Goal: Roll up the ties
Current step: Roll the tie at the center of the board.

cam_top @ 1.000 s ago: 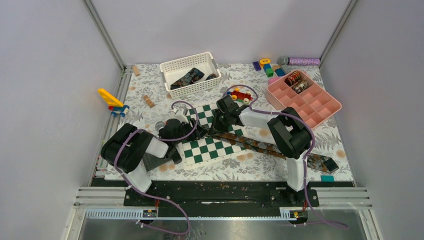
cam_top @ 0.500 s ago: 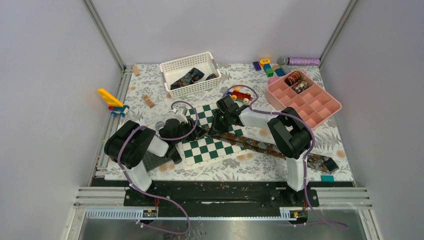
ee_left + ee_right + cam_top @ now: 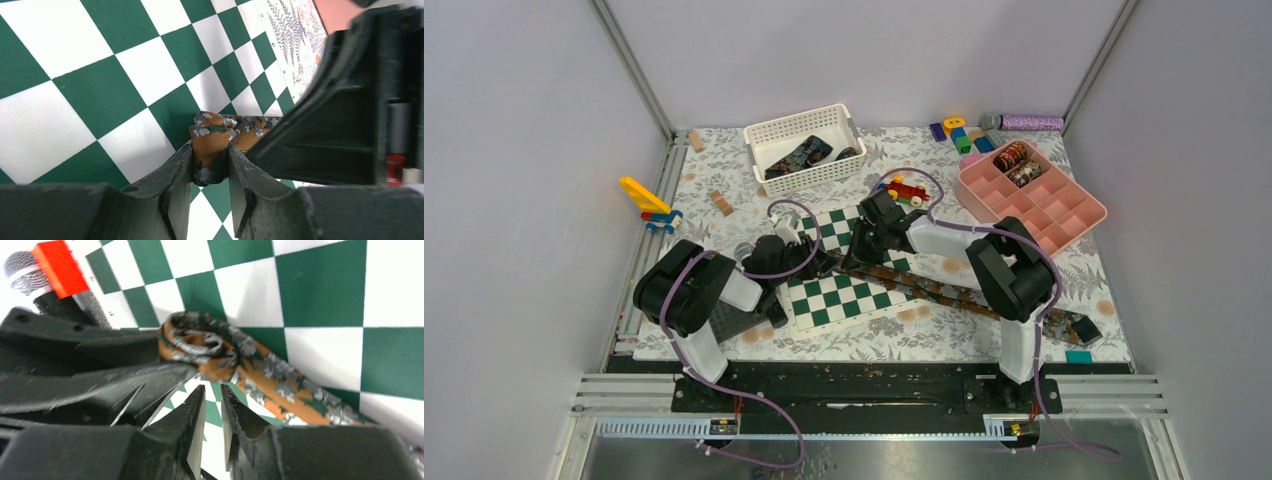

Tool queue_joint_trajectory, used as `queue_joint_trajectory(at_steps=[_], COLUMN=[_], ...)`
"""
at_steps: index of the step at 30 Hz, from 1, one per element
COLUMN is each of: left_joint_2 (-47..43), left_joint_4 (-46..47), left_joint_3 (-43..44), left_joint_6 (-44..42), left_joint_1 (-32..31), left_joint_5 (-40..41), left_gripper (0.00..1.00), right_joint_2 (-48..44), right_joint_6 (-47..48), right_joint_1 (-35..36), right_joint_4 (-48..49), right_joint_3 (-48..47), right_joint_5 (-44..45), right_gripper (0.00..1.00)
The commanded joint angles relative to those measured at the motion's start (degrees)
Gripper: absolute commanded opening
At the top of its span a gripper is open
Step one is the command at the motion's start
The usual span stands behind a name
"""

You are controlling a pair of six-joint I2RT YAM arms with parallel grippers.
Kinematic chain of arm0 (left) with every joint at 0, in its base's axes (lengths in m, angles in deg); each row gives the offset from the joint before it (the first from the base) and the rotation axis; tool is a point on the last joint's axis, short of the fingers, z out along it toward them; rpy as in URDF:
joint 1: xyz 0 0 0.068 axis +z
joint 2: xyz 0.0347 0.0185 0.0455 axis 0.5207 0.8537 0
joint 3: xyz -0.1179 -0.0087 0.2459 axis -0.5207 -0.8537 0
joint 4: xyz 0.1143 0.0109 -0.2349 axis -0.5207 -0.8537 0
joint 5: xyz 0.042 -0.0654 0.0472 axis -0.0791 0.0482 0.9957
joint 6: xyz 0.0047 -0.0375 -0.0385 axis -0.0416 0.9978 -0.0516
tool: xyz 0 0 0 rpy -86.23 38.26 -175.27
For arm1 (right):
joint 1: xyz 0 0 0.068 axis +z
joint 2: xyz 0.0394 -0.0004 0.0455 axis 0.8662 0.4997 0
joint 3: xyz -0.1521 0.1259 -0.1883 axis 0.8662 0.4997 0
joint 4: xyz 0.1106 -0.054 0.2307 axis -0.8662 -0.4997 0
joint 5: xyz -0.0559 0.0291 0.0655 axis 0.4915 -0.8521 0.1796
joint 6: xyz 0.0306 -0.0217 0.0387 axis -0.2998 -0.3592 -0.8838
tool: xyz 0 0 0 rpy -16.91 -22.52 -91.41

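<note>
Two grippers crowd one tie on the chessboard — the left gripper pinches its coiled end, likely anchoring the roll, while the right gripper, nearly pressed together and empty, hangs just before that coil.

The left black-and-white arm folds low from the desk's near edge and reaches right toward mid-desk. The left black two-finger gripper pinches the rust-orange patterned tie. The right black-and-white arm stretches left to meet it. The right black two-finger gripper tilts down, jaws almost touching, nothing between them.
</note>
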Motion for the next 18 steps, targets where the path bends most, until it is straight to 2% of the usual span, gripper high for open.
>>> queue_joint_trajectory(at_steps=[1, 10, 18], left_joint_2=[-1.83, -7.47, -13.18], left_joint_4=[-0.14, -11.65, -24.55], left_joint_3=[2.2, 4.4, 8.06], left_joint_6=[-0.68, -4.46, -9.26], left_joint_1=[0.11, -0.39, -4.28], left_joint_5=[-0.26, 5.05, 14.92], left_gripper=[0.29, 0.26, 0.26], right_joint_2=[-9.85, -26.34, -36.53], right_joint_6=[2.52, 6.08, 7.8], right_joint_1=[-0.27, -3.6, -9.26], right_joint_4=[-0.69, -5.61, -7.95], right_joint_3=[0.34, 4.21, 10.39], right_joint_5=[1.13, 4.29, 4.51], right_gripper=[0.26, 0.3, 0.31])
